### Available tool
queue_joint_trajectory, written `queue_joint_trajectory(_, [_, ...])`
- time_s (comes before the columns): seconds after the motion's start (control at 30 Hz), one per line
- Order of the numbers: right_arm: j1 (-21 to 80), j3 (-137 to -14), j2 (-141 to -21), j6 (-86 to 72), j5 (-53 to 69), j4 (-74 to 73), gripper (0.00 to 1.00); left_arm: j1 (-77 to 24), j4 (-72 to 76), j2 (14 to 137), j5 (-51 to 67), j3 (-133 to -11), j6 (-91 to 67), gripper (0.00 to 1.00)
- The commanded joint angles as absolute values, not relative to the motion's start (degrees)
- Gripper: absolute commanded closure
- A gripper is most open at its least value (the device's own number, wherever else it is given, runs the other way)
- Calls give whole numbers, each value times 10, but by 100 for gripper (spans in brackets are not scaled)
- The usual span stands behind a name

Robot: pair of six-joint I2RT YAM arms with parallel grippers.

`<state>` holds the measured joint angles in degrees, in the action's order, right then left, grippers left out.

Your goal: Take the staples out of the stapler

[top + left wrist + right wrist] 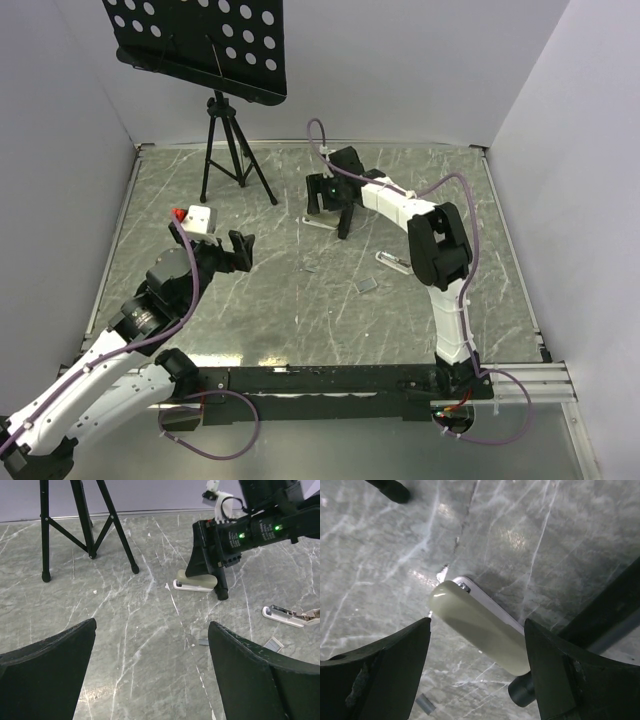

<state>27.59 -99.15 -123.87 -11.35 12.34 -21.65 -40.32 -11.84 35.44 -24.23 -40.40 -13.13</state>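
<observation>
A cream stapler with a white base lies on the grey marble table, at the far centre in the top view. My right gripper is open and hovers just above it, one finger on each side, not touching; it also shows in the top view. A separate white and metal stapler part lies to the right. Short staple strips lie loose on the table between the arms. My left gripper is open and empty, at the left of the table.
A black tripod with a perforated music-stand plate stands at the far left. A white box with a red button is mounted on the left arm's wrist. Grey walls enclose the table on three sides.
</observation>
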Motion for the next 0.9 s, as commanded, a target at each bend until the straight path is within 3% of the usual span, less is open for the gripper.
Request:
queue_joint_trajectory(0.0, [275, -1027, -1255, -124, 134, -229, 17, -401, -108, 350, -238, -412, -123, 2])
queue_joint_trajectory(0.3, [300, -993, -1245, -110, 109, -214, 24, -401, -112, 357, -240, -414, -120, 3])
queue_joint_trajectory(0.57, [317, -977, -1246, -112, 47, -207, 37, -401, -122, 370, -243, -417, -111, 2])
queue_joint_trajectory(0.87, [329, -903, -1149, -120, 17, -147, 79, -401, -116, 359, -227, -412, -101, 1])
